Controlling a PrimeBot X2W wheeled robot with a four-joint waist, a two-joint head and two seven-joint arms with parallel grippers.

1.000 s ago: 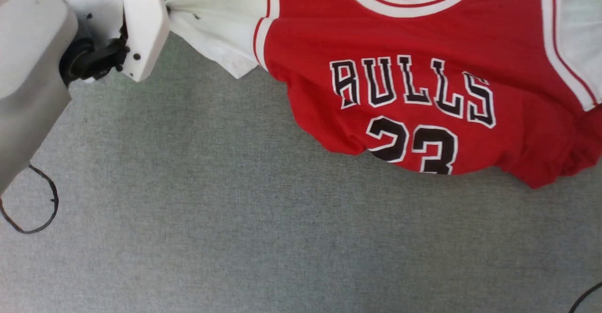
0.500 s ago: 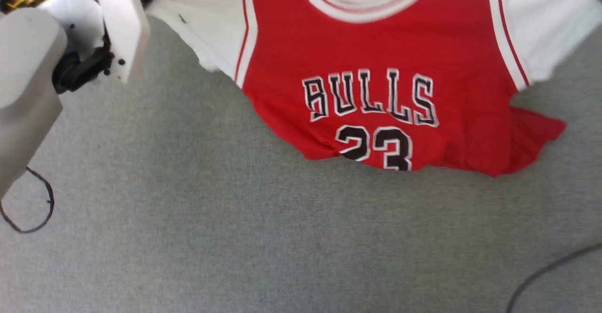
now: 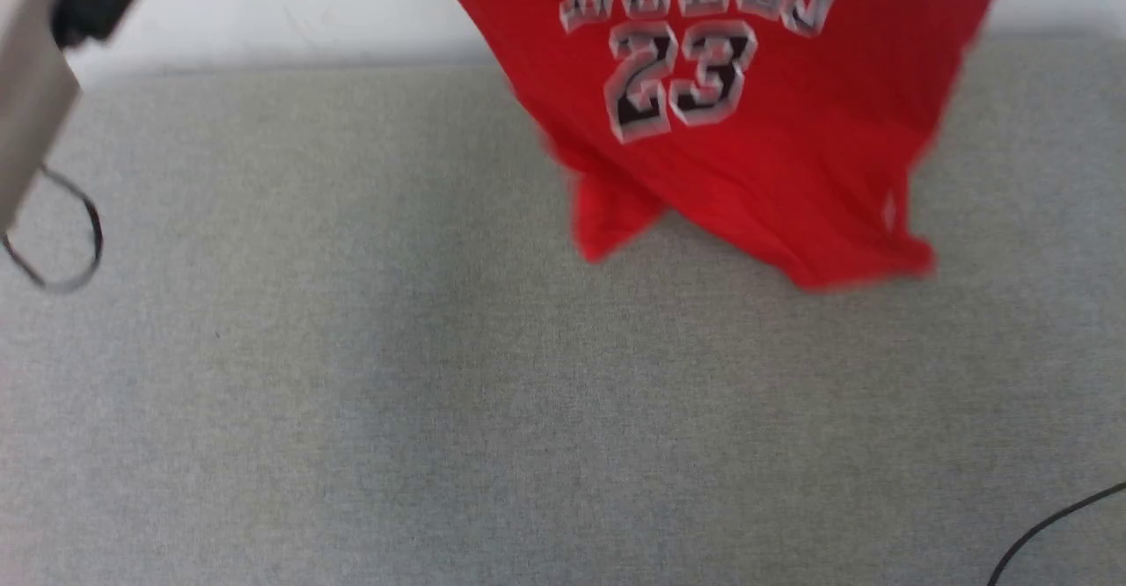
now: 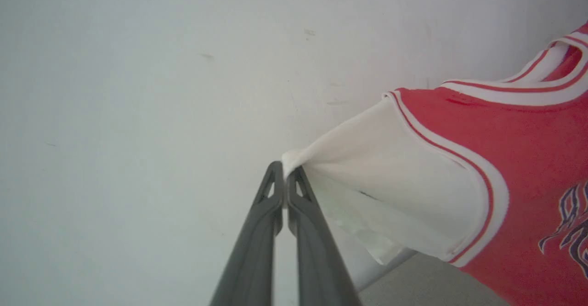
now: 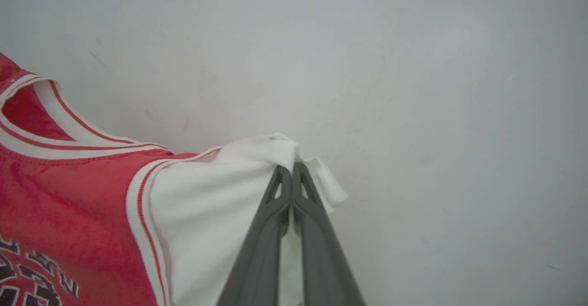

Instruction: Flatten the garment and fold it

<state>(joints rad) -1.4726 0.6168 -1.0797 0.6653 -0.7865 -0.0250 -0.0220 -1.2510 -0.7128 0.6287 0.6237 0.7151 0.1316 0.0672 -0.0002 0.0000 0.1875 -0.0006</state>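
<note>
Flattening step, prob.: garment [image 3: 756,155] is held aloft over grey surface [image 3: 440,392], a white sleeve [image 4: 390,182] clamped in jaws of left gripper [image 4: 287,177] & right gripper [image 5: 291,172] each; next, to be lowered flat, spread taut

plain room: grey felt [image 3: 440,410], white wall [image 4: 138,67]

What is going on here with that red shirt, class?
The robot is holding the garment up by its two white sleeves. The left pincer is shut on one sleeve tip and the right pincer is shut on the other, so the garment hangs spread between them, printed front toward the head camera. Its lower edge dangles unevenly over the grey surface; it is not yet laid flat or folded.
</note>
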